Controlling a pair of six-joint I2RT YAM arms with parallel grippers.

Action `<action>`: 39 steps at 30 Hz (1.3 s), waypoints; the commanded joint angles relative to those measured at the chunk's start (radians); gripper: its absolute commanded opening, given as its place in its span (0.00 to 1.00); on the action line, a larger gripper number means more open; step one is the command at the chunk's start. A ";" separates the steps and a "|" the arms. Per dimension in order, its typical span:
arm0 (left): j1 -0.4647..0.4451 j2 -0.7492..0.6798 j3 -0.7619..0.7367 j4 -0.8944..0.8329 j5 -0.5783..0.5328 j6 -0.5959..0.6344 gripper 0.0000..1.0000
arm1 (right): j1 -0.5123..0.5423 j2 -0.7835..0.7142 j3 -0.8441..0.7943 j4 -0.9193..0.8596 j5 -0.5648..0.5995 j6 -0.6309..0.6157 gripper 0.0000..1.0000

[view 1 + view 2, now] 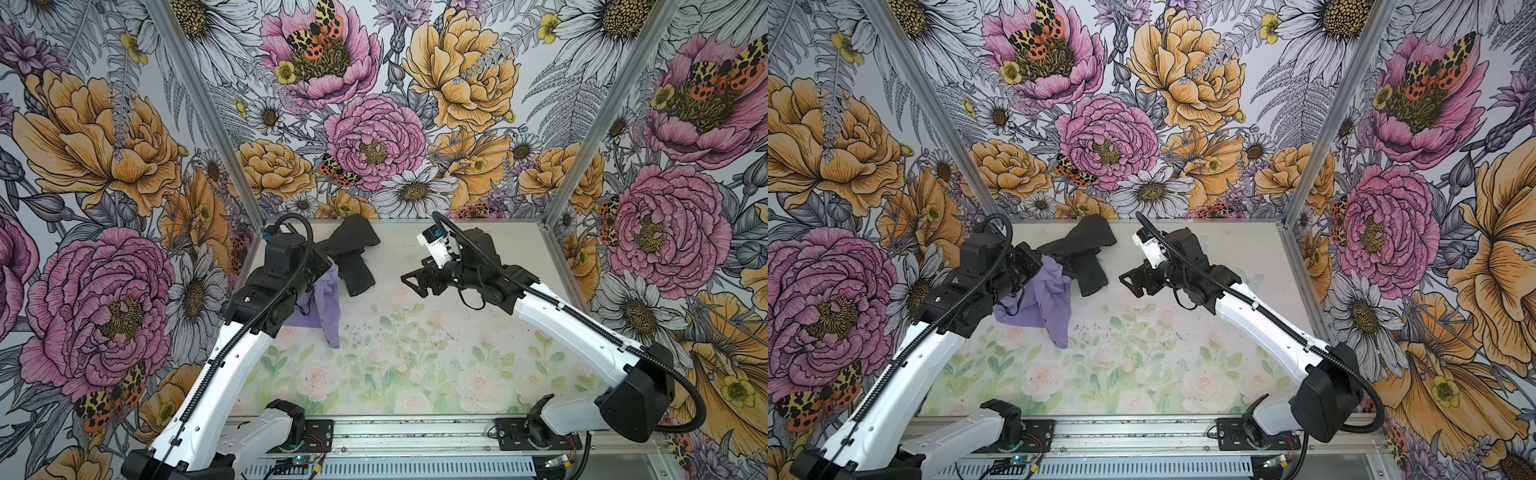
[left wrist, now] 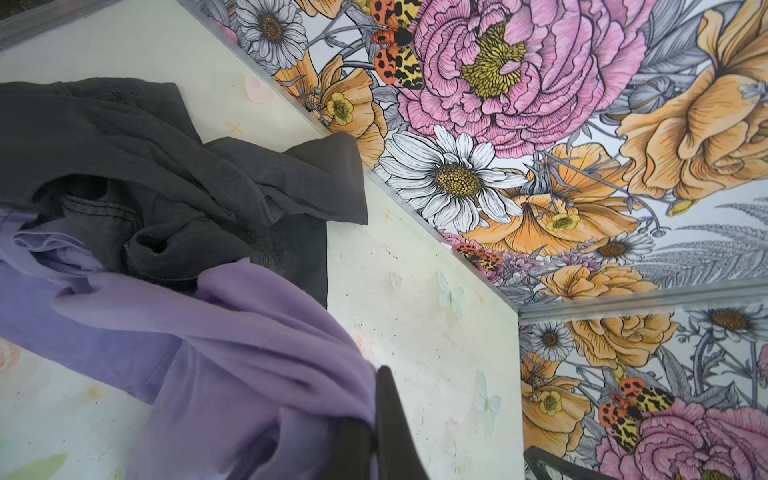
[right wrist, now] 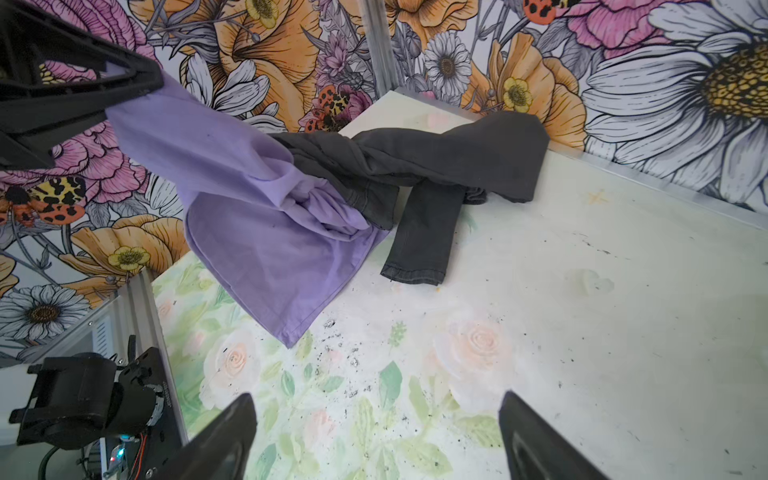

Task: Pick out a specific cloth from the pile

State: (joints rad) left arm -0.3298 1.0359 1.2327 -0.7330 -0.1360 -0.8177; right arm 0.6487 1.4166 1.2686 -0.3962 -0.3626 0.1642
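Shirt and heap share the far left part of the table (image 1: 457, 332) in both top views. The lavender shirt (image 1: 320, 305) hangs from the left claw (image 1: 1038, 266) on the near side of the pile (image 1: 353, 249) of dark grey clothes, touching it. Its lower tip reaches down in front of the pile. Wrist and cloth hide the tips of this claw here. The right claw (image 1: 409, 282) hovers to the right of the pile, apart from it. It points toward the pile with its jaws spread wide and nothing between them.

Left wrist view: the left claw (image 2: 374, 424) is pinched tight on a bunched fold of the shirt (image 2: 232, 340). The cloth runs from the claw back to the pile (image 2: 166, 166), where part of it lies tucked against the dark folds.

Right wrist view: the right claw (image 3: 376, 415) stands wide apart over bare table, well short of the pile (image 3: 436, 158). The left claw (image 3: 137, 87) grips the upper edge of the shirt (image 3: 266, 232), higher than the pile. The shirt drapes down at a slant, with one fold caught among the dark garments. Whether its pointed corner touches the table I cannot tell. A dark trouser leg sticks out flat from the pile along the table.
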 commanded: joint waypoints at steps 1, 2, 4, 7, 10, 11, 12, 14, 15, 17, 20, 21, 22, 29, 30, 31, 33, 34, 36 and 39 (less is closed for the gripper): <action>-0.007 -0.021 0.027 0.097 0.130 0.120 0.00 | 0.031 0.032 0.057 0.091 -0.055 -0.022 0.89; -0.007 -0.026 0.022 0.100 0.150 0.133 0.00 | 0.042 0.045 0.067 0.101 -0.064 -0.027 0.89; -0.007 -0.034 0.008 0.117 0.185 0.146 0.00 | 0.060 0.071 0.088 0.122 -0.083 -0.032 0.89; -0.008 -0.054 -0.020 0.147 0.213 0.149 0.00 | 0.080 0.095 0.085 0.210 -0.114 -0.036 0.89; -0.007 -0.064 -0.037 0.170 0.237 0.143 0.00 | 0.087 0.119 0.088 0.302 -0.131 -0.009 0.88; -0.007 -0.064 -0.040 0.175 0.248 0.141 0.00 | 0.090 0.133 0.099 0.316 -0.138 -0.009 0.87; -0.008 -0.063 -0.039 0.175 0.257 0.138 0.00 | 0.092 0.147 0.114 0.327 -0.145 -0.010 0.87; -0.008 -0.060 -0.042 0.180 0.274 0.135 0.00 | 0.097 0.173 0.134 0.357 -0.157 -0.004 0.87; -0.008 -0.059 -0.043 0.189 0.283 0.134 0.00 | 0.097 0.187 0.138 0.389 -0.163 0.009 0.87; -0.008 -0.061 -0.046 0.194 0.289 0.128 0.00 | 0.097 0.210 0.138 0.448 -0.170 0.037 0.87; -0.006 -0.068 -0.057 0.194 0.293 0.121 0.00 | 0.103 0.254 0.168 0.460 -0.189 0.041 0.87; -0.006 -0.071 -0.063 0.193 0.293 0.119 0.00 | 0.107 0.265 0.183 0.452 -0.193 0.034 0.87; -0.006 -0.075 -0.070 0.194 0.290 0.110 0.00 | 0.109 0.279 0.193 0.450 -0.197 0.031 0.87; -0.003 -0.097 -0.103 0.198 0.285 0.061 0.00 | 0.138 0.349 0.257 0.435 -0.232 0.015 0.90; -0.002 -0.102 -0.109 0.199 0.281 0.053 0.00 | 0.139 0.361 0.271 0.429 -0.238 0.015 0.90; -0.001 -0.106 -0.116 0.204 0.279 0.042 0.00 | 0.139 0.372 0.286 0.421 -0.249 0.013 0.90; 0.000 -0.114 -0.133 0.221 0.286 0.016 0.00 | 0.165 0.388 0.311 0.399 -0.260 0.000 0.90; 0.000 -0.118 -0.140 0.227 0.290 0.007 0.00 | 0.171 0.394 0.318 0.396 -0.261 -0.005 0.90; -0.001 -0.122 -0.150 0.228 0.291 -0.007 0.00 | 0.174 0.406 0.327 0.396 -0.259 -0.001 0.89; 0.002 -0.132 -0.166 0.240 0.291 -0.020 0.00 | 0.181 0.419 0.337 0.389 -0.269 0.000 0.87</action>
State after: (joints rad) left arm -0.3298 0.9264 1.0763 -0.5701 0.1253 -0.8097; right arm 0.8200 1.8160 1.5665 -0.0048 -0.6010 0.1741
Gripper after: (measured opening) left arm 0.047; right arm 0.877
